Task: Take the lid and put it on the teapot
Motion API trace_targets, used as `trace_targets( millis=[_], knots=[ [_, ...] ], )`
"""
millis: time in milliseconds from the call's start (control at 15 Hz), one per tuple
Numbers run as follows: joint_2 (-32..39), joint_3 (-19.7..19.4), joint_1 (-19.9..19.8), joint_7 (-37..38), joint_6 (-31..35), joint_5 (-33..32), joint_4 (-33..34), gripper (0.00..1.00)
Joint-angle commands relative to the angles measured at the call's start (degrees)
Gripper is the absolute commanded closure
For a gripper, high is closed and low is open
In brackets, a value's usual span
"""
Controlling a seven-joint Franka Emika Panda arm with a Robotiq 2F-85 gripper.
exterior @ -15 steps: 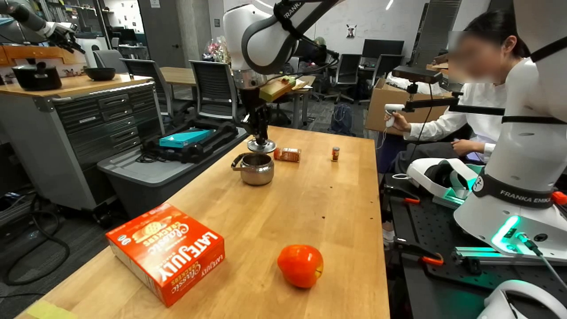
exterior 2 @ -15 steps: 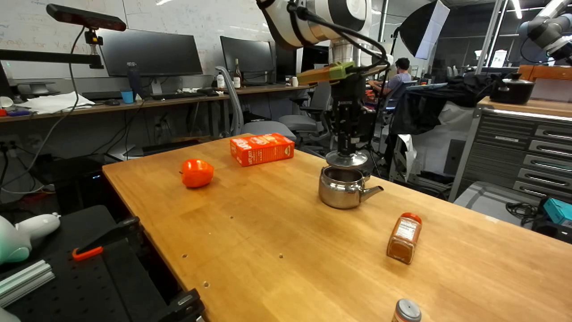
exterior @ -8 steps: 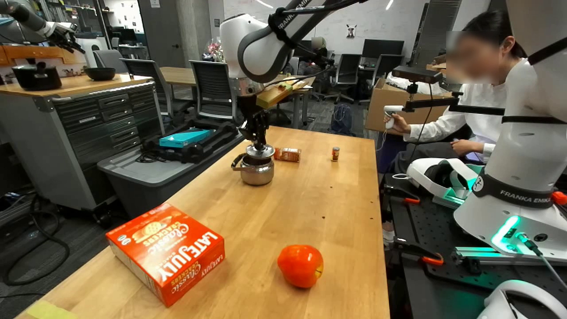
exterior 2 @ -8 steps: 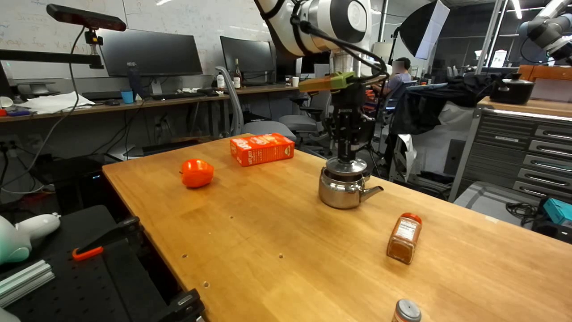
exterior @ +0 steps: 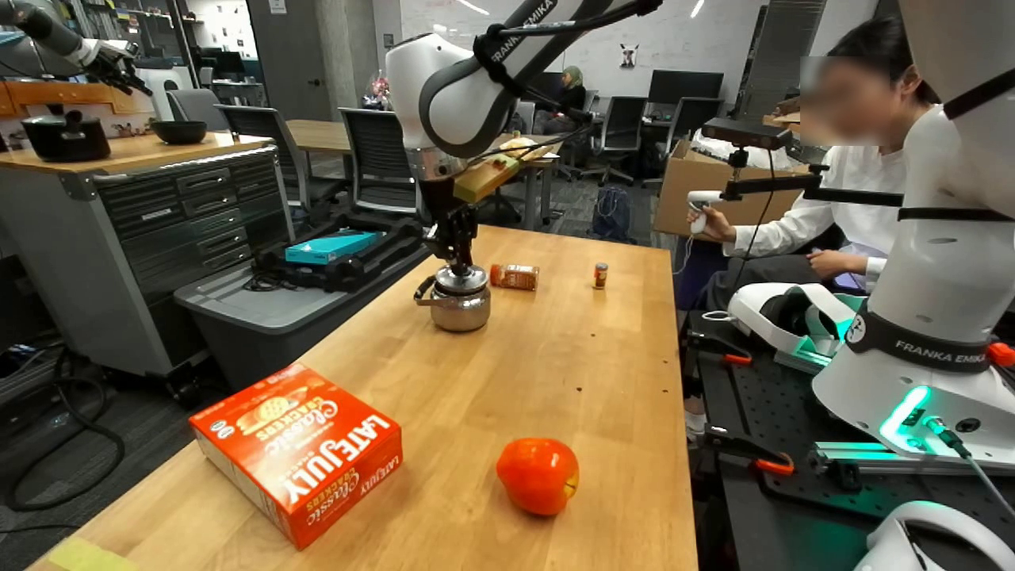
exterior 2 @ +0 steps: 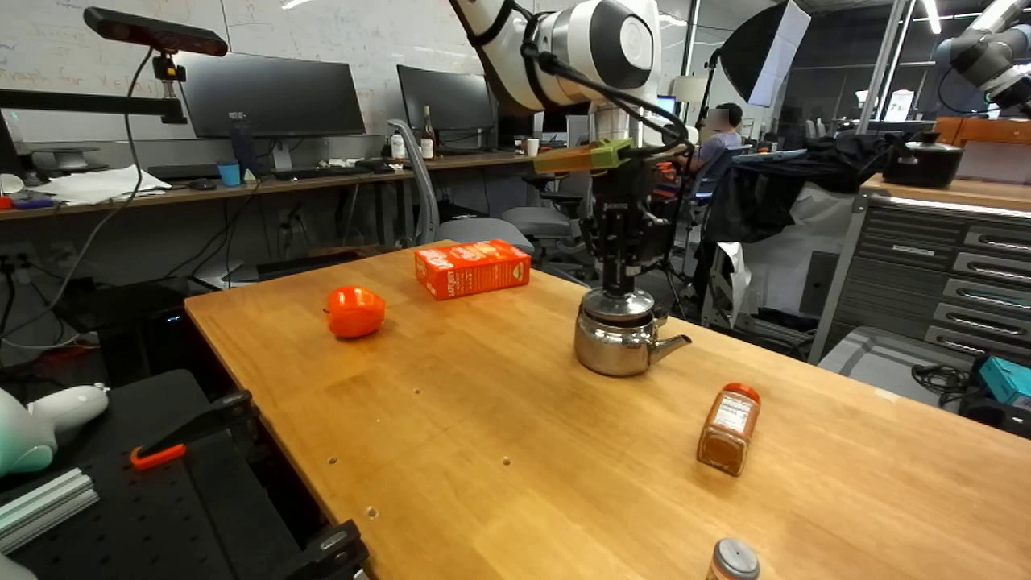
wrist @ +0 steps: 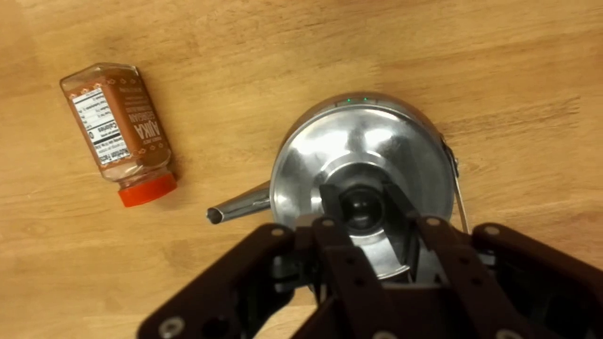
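Standing behind wood tbl (exterior 2: 499,403) w/ teapot (exterior 2: 614,346): chairs (exterior 2: 493,229).

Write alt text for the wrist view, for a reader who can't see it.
Seen from above, the gripper holds a round silver lid by its dark knob over a metal teapot, whose spout points left. At upper left, a red-capped AJIKA jar lies on its side on the wooden table.
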Motion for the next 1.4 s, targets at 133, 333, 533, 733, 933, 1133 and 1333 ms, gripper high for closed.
trace_targets(
  millis=[133, 333, 533, 733, 933, 1133, 1333],
  knots=[
    [2.4, -0.9, 1.3, 0.8, -1.0, 0.0, 3.3, 0.93],
    [2.7, -0.9, 1.2, 0.8, -1.0, 0.2, 3.8, 0.93],
    [3.1, -0.9, 0.9, 0.5, -1.3, 0.5, 4.6, 0.93],
    [3.7, -0.9, 0.8, 0.3, -1.8, 0.6, 5.3, 0.93],
    [4.4, -0.9, 0.7, 0.2, -2.0, 0.6, 5.7, 0.93],
    [5.2, -0.9, 0.6, 0.0, -2.5, 0.8, 6.1, 0.93],
    [5.3, -0.8, 0.8, 0.0, -2.8, 0.8, 5.9, 0.93]
  ],
)
